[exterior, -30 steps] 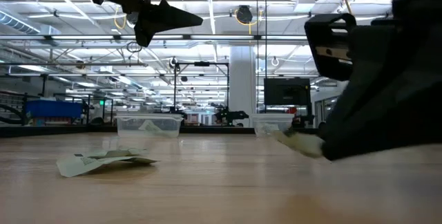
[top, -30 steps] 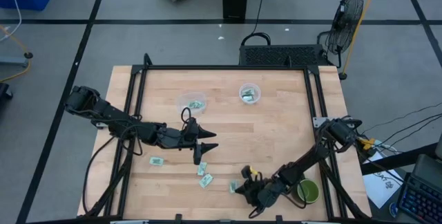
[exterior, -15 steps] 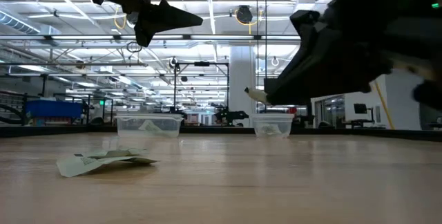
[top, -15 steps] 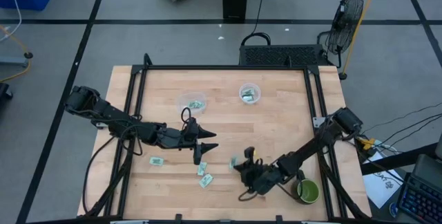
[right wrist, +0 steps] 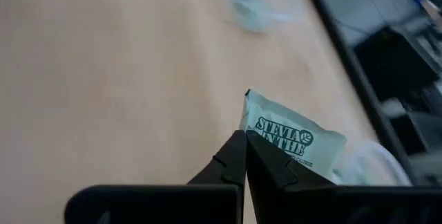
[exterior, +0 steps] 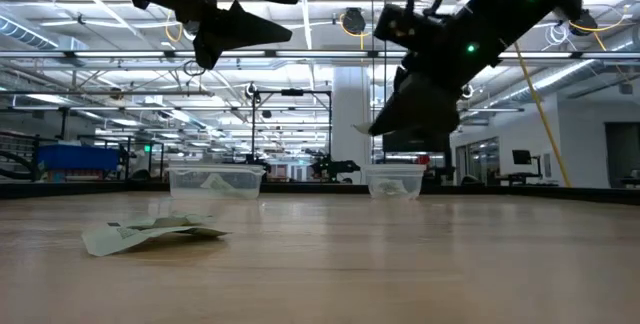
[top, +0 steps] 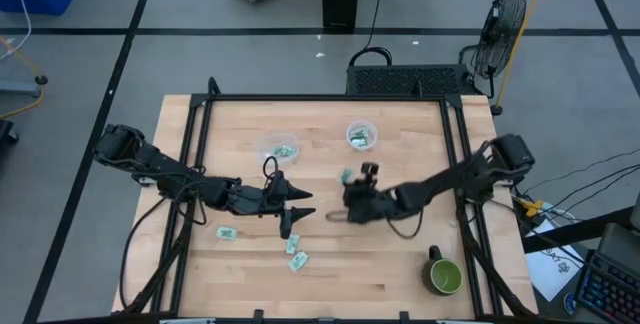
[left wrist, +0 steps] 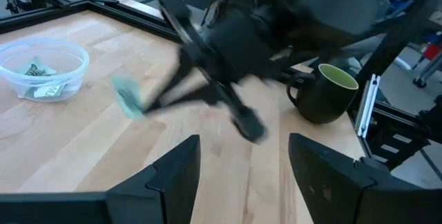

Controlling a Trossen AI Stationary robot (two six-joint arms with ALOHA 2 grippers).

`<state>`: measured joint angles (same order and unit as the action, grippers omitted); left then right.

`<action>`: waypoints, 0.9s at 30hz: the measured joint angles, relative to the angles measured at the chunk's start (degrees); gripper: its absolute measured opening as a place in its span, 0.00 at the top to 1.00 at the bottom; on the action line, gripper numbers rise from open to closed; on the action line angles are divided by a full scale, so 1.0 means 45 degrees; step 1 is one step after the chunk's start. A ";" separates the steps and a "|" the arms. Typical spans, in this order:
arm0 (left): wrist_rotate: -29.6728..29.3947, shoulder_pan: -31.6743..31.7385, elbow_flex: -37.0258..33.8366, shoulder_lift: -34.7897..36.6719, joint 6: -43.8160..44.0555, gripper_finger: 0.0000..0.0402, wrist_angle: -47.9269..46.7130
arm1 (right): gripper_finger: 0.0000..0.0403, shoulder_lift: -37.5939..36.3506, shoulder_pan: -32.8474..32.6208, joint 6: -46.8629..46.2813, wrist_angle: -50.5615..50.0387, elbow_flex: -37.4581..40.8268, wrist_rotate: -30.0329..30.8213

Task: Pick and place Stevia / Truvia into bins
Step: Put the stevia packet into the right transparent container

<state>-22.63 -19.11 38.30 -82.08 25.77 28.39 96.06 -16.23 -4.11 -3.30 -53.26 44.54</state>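
Observation:
My right gripper [top: 347, 186] hangs over the middle of the table, shut on one pale green Stevia sachet [right wrist: 293, 141], which also shows in the high view [top: 346, 176]. My left gripper [top: 297, 211] waits open above the table's left half, touching nothing. Three more sachets [top: 226, 232] [top: 293, 246] [top: 298, 261] lie flat on the wood below and beside it. Both clear bins stand toward the far edge with sachets inside: the oval tub [top: 278, 149] and the round cup [top: 362, 135]. My right gripper pinches the sachet by its edge [right wrist: 257, 135], beside the printed name, between the free ends of its two fingers [right wrist: 273, 169]. The rest of the sachet sticks out past the fingertips. It is lifted clear of the table.
A dark green mug [top: 445, 276] stands near the table's near right corner. A black frame [top: 320, 98] runs round the tabletop. One crumpled sachet [exterior: 150, 232] shows in the low view, in front of the tub [exterior: 216, 181].
My right gripper has risen from the table's near edge beside the mug and swung toward the far edge and the table's middle, tipping up from a steep downward slant. It stayed shut. The sachet has come up off the wood with it.

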 joint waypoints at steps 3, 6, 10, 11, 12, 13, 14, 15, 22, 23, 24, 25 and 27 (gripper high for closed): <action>-0.0002 0.0000 0.0000 0.0000 -0.0002 0.44 0.0005 | 1.00 -0.0697 0.0862 -0.0030 0.0013 0.0506 0.0709; -0.0002 0.0003 0.0000 0.0000 -0.0018 0.44 0.0012 | 1.00 -0.1487 0.1894 -0.0381 0.0002 0.0967 0.0295; -0.0054 0.0018 0.0000 0.0000 -0.0184 0.44 0.0018 | 1.00 -0.2002 0.3371 -0.0602 0.0622 0.1460 -0.1123; -0.0125 0.0018 0.0000 0.0000 -0.0263 0.44 0.0020 | 1.00 -0.2009 0.3742 -0.0555 0.0804 0.1495 -0.1653; -0.0224 0.0018 0.0000 0.0000 -0.0279 0.44 0.0016 | 1.00 -0.2005 0.4130 -0.0533 0.0928 0.1526 -0.2133; -0.0345 0.0018 0.0000 0.0000 -0.0279 0.44 0.0022 | 1.00 -0.1993 0.4497 -0.0527 0.1014 0.1558 -0.2511; -0.0432 0.0018 0.0000 0.0000 -0.0279 0.44 0.0034 | 1.00 -0.1965 0.4827 -0.0529 0.1147 0.1575 -0.2781; -0.0495 0.0018 0.0000 0.0000 -0.0281 0.44 0.0036 | 1.00 -0.1947 0.5134 -0.0527 0.1217 0.1575 -0.2927; -0.0593 0.0018 0.0000 0.0000 -0.0333 0.44 0.0046 | 1.00 -0.1941 0.6500 -0.0650 0.1501 0.1585 -0.4675; -0.0644 0.0018 0.0000 0.0000 -0.0337 0.44 0.0045 | 1.00 -0.1941 0.6639 -0.0896 0.1505 0.1585 -0.4903; -0.0652 0.0018 0.0000 0.0000 -0.0337 0.44 0.0041 | 1.00 -0.1941 0.6772 -0.1099 0.1493 0.1585 -0.5013; -0.0652 0.0018 0.0000 0.0000 -0.0333 0.44 0.0041 | 1.00 -0.1941 0.6880 -0.1217 0.1495 0.1585 -0.5079; -0.0652 0.0018 0.0000 0.0000 -0.0322 0.44 0.0041 | 1.00 -0.1941 0.7058 -0.1270 0.1509 0.1585 -0.5266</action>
<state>-25.56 -19.03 38.30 -82.08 24.32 28.58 87.33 15.53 -9.82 3.49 -46.13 20.84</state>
